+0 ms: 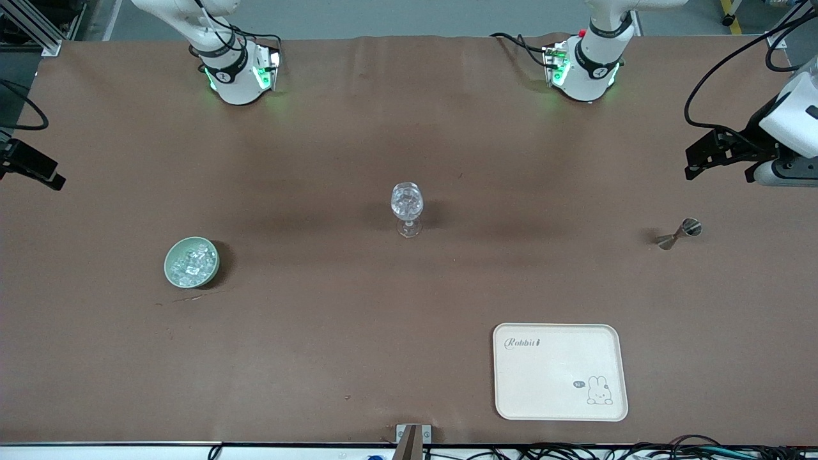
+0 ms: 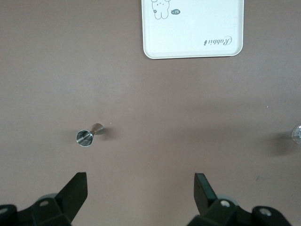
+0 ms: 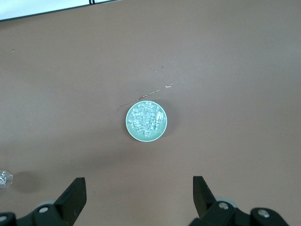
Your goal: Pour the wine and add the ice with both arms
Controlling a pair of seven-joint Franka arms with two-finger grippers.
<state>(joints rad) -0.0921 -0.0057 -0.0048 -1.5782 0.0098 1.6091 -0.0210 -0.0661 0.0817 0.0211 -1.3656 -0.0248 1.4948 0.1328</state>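
Observation:
A pale green bowl holding several ice chunks sits toward the right arm's end of the table. In the middle of the table stands a clear stemmed glass. A small metal jigger stands upright toward the left arm's end. No wine is in view. My left gripper hangs open and empty, high over the table beside the jigger. My right gripper is also open and empty, high over bare table short of the bowl.
A cream tray with a rabbit print lies near the front edge, toward the left arm's end. Both arm bases stand along the table's edge farthest from the front camera. A brown mat covers the table.

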